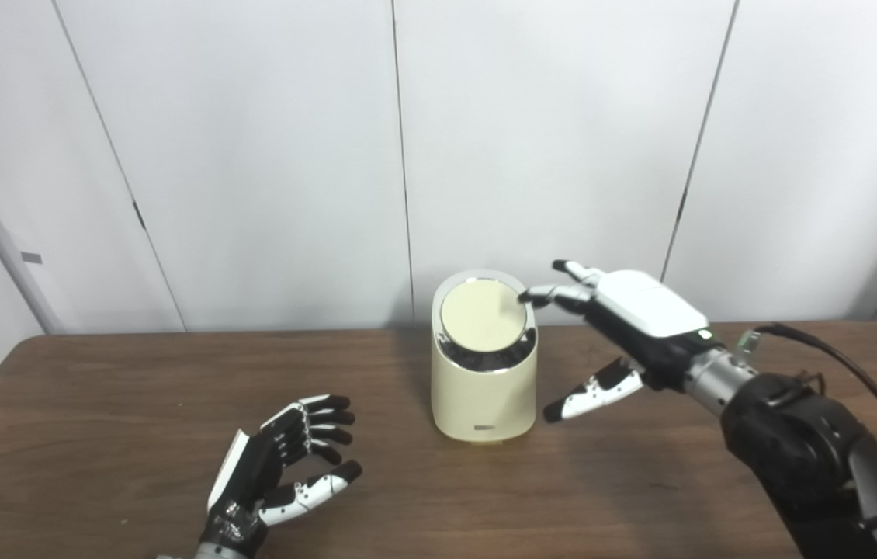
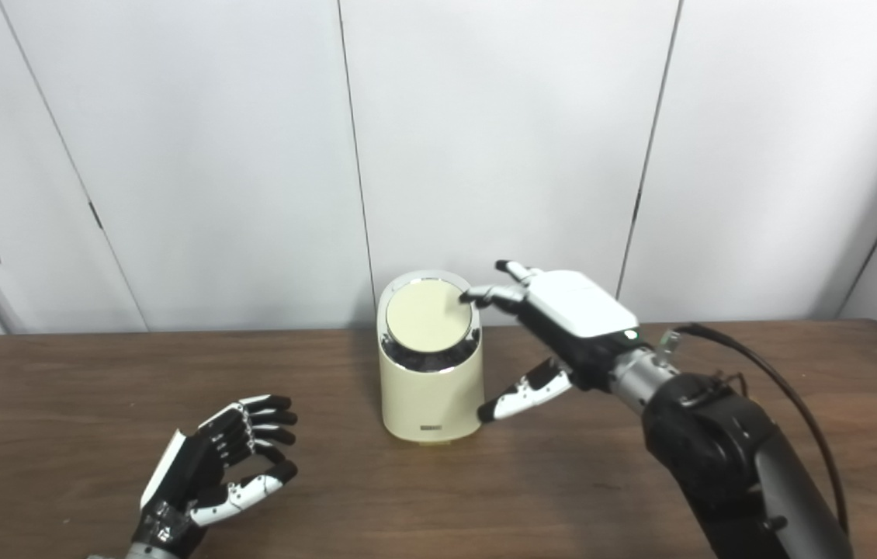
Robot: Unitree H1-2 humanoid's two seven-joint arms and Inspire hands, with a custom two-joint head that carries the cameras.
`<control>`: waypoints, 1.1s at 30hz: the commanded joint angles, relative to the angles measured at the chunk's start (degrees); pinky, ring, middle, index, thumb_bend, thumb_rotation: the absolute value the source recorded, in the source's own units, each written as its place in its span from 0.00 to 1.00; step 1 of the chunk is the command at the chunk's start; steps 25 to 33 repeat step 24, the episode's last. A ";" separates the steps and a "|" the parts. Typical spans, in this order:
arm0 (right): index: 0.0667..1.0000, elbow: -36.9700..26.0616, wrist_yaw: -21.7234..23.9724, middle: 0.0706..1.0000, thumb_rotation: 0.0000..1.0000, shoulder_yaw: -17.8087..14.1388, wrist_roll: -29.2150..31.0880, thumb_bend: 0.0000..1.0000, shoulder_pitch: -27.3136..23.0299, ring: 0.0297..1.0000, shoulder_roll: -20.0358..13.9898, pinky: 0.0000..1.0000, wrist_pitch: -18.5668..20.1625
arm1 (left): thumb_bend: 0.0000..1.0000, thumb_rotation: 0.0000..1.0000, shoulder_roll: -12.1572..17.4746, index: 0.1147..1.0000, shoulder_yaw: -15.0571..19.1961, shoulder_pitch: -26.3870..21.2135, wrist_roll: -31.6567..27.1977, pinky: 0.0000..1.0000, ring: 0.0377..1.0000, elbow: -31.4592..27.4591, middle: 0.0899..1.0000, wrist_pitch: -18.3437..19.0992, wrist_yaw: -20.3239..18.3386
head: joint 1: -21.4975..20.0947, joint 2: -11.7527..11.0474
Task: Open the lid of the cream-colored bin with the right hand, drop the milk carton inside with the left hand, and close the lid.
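Observation:
A cream-colored bin stands upright near the middle of the brown table, its round lid lying flat and shut inside a chrome ring. My right hand hovers just right of the bin, open, with one fingertip just above the lid's right rim and the thumb hanging beside the bin's wall. At the front left my left hand rests low over the table, partly closed, palm facing right, holding nothing. No milk carton shows in either view.
The wooden table stretches wide, its far edge meeting white wall panels close behind the bin. A black cable loops above my right forearm.

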 commanded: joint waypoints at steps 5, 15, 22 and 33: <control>0.94 -1.00 -4.74 0.93 0.31 -7.10 9.59 0.74 2.88 0.95 2.81 0.84 3.47 | 0.67 0.16 -0.33 0.72 -0.35 0.77 -1.11 0.52 0.61 -0.15 0.67 -0.25 -0.31 | 0.22 -0.05; 0.97 4.62 -10.58 0.94 0.27 -12.51 20.87 0.76 11.82 0.93 5.02 0.87 -0.05 | 0.69 0.15 -0.55 0.73 -0.33 0.84 -1.29 0.53 0.62 -0.83 0.67 0.05 -0.44 | 0.43 0.08; 0.95 5.47 -14.23 0.91 0.32 -11.58 22.62 0.79 16.46 0.90 6.83 0.82 -2.34 | 0.68 0.10 -0.43 0.72 -0.73 0.75 -1.99 0.52 0.61 -0.51 0.66 -0.37 -1.45 | 0.02 0.12; 0.94 6.14 -15.04 0.91 0.31 -11.55 23.52 0.78 17.28 0.89 7.28 0.81 -4.08 | 0.69 0.09 -0.54 0.73 -0.74 0.67 -1.87 0.53 0.62 -0.41 0.66 -0.57 -1.39 | -0.23 0.15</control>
